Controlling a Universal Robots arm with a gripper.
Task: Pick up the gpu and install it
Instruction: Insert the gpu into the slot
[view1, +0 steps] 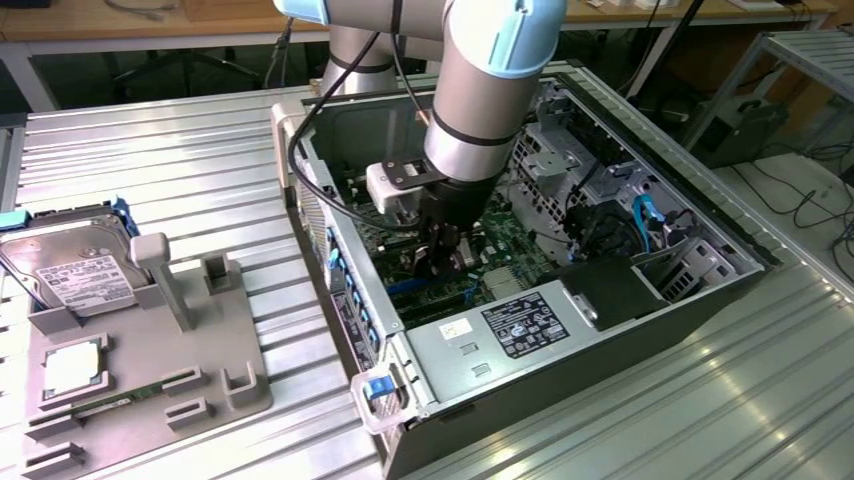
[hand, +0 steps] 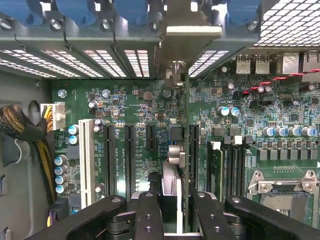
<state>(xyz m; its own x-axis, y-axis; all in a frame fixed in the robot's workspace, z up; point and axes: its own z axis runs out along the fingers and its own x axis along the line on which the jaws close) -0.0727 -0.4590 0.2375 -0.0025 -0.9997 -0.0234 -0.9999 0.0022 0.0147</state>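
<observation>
item: gripper, lowered inside the open computer case; its black fingers are clamped on the gpu, which they hold edge-on and upright.

item: gpu, a thin green card seen by its edge, running straight out from the gripper toward the case's rear wall. its pale metal bracket sits at the far end against the perforated slot covers, likely so the bracket meets the rear opening while the card edge goes down to a slot.

item: motherboard, directly below the gripper; long black expansion slots lie parallel to the held card on one side, a white slot beyond them, memory slots and the empty cpu socket on the other. whether the card's edge is already in a slot cannot be told.

item: grey parts tray on the ribbed metal counter, well apart from the gripper, outside the case; a silver hard drive stands in it.

writing: a dark label on the case's power supply and the drive's white label carry print too small to read; the board's silkscreen is likewise unreadable.
</observation>
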